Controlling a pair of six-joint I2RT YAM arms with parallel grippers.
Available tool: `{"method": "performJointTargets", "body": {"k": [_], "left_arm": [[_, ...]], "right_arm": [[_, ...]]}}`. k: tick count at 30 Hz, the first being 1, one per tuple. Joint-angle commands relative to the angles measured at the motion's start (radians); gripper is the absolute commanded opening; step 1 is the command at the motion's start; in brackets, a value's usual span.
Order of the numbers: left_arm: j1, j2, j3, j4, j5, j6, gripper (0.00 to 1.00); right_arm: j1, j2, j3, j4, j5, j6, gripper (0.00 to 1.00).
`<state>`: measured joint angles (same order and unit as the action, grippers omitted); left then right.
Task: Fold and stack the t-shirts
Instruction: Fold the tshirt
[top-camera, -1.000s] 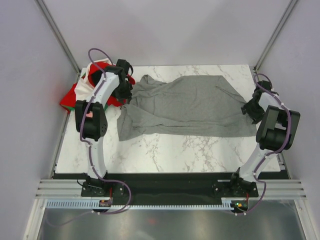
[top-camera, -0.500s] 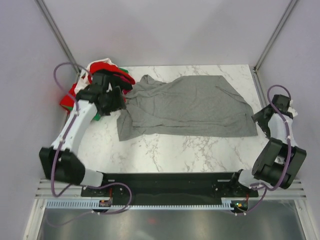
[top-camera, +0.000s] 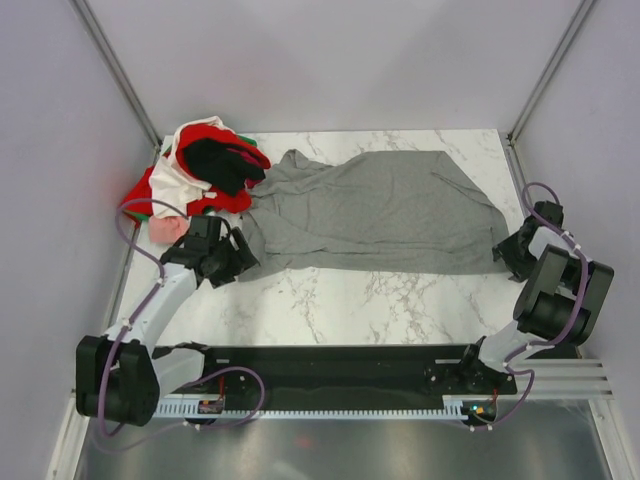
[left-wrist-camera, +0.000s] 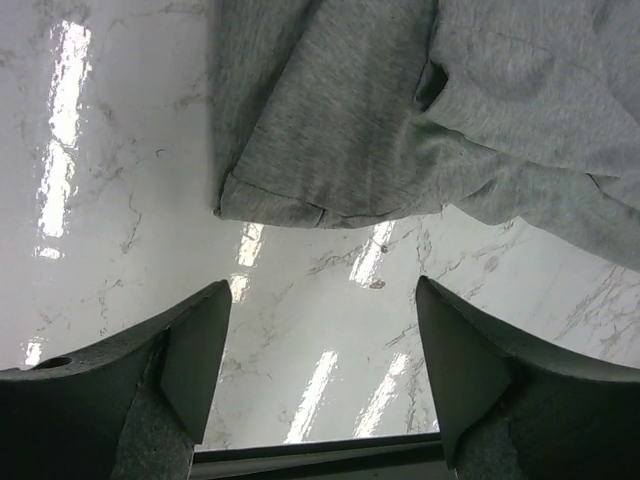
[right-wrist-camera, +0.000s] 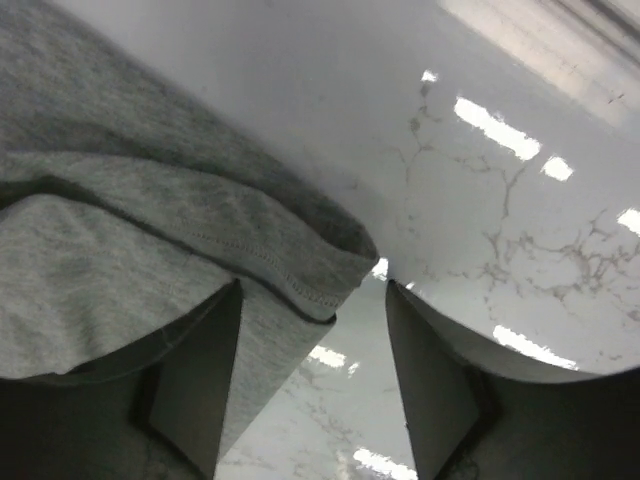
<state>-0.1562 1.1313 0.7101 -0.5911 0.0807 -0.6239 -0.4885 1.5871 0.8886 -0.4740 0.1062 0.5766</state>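
The large heather-grey t-shirt (top-camera: 375, 212) lies spread and wrinkled across the marble table. A heap of red, white, black, pink and green t-shirts (top-camera: 205, 170) sits at the table's far left corner. My left gripper (top-camera: 238, 262) is open and empty, low over bare marble just short of the grey shirt's near left corner (left-wrist-camera: 270, 200). My right gripper (top-camera: 503, 250) is open at the shirt's near right corner; the hemmed edge (right-wrist-camera: 310, 265) lies between the jaws, against the left finger (right-wrist-camera: 195, 380).
The table's black front rail (top-camera: 330, 360) runs behind my left gripper and shows at the bottom of the left wrist view (left-wrist-camera: 320, 462). Grey enclosure walls and metal posts (top-camera: 120, 70) stand close on both sides.
My left arm has swung from the heap at the far left down to the grey shirt's near left corner. My right gripper has moved off the shirt's right edge and back to its near right corner.
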Motion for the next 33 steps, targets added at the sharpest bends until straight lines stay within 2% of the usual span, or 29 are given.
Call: {"method": "performJointTargets", "body": {"k": [1,2,8,10,13,18,20,21,22,24,27,30,31,32,33], "left_arm": [[0.006,-0.012,-0.044,0.096,-0.059,-0.098,0.81],[0.004,-0.005,-0.066,0.099,-0.064,-0.124,0.81],[0.004,0.085,-0.118,0.206,-0.064,-0.187,0.75],[0.004,0.131,-0.124,0.232,-0.077,-0.201,0.75],[0.003,0.203,-0.120,0.276,-0.078,-0.214,0.71],[0.001,0.283,-0.092,0.323,-0.128,-0.241,0.64],[0.001,0.295,-0.081,0.336,-0.140,-0.247,0.55],[0.001,0.304,-0.072,0.347,-0.142,-0.246,0.45],[0.001,0.308,-0.067,0.356,-0.141,-0.246,0.26],[0.001,0.334,-0.025,0.359,-0.125,-0.228,0.03],[0.000,0.335,0.076,0.305,-0.114,-0.204,0.02],[0.000,0.324,0.234,0.217,-0.114,-0.204,0.02],[0.000,0.324,0.288,0.164,-0.105,-0.203,0.02],[0.000,0.331,0.419,0.125,-0.101,-0.192,0.02],[0.001,0.349,0.499,0.029,-0.101,-0.186,0.02]], "right_arm": [[-0.005,0.042,0.015,0.069,-0.008,-0.001,0.65],[-0.005,0.056,0.007,0.090,-0.016,0.002,0.53],[-0.005,0.100,-0.027,0.121,-0.036,0.012,0.17],[-0.004,0.100,-0.027,0.123,-0.037,0.011,0.13],[-0.004,0.093,-0.031,0.123,-0.037,0.002,0.01],[-0.005,0.073,-0.046,0.127,-0.049,-0.001,0.00],[-0.004,0.062,-0.051,0.129,-0.065,0.000,0.00],[-0.002,0.057,-0.054,0.135,-0.078,0.002,0.00],[-0.002,0.054,-0.056,0.135,-0.089,0.005,0.00],[0.001,0.048,-0.051,0.133,-0.099,0.012,0.00],[0.004,0.051,-0.014,0.115,-0.103,0.035,0.00],[0.025,0.065,0.114,0.045,-0.148,0.074,0.00],[0.031,0.073,0.230,0.019,-0.158,0.078,0.00],[0.033,0.091,0.301,-0.050,-0.184,0.083,0.00],[0.031,0.102,0.455,-0.090,-0.192,0.086,0.00]]}}
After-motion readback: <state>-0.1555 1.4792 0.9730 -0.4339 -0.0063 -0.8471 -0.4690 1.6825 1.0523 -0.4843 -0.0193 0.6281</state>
